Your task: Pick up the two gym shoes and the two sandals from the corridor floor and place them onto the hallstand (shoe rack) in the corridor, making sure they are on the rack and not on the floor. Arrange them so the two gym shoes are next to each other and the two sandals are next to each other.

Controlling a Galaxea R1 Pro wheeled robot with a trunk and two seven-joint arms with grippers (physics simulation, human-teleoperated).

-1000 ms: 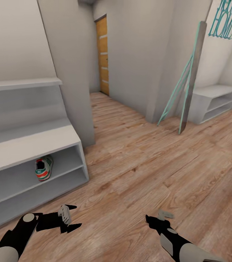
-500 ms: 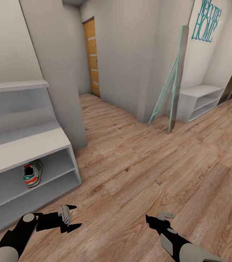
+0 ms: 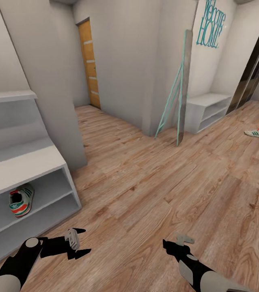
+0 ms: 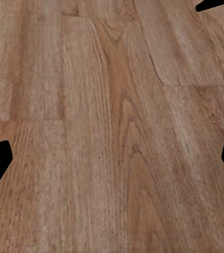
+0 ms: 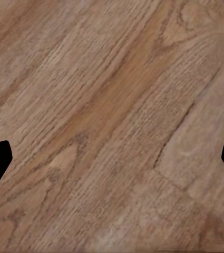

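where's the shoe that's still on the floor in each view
Head view: the floor shoe lies far right, past the small white shelf unit.
Left wrist view: not in it; wood floor between the open fingertips.
Right wrist view: not in it; wood floor again.
Shared landmark: the plank floor.

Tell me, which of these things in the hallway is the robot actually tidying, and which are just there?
Part of the job:
- gym shoe on the rack, lying on a shelf
- second gym shoe, on the wood floor
- grey shoe rack

Just there:
- orange door
- teal leaning frame
- Welcome Home wall sign
- small white shelf unit
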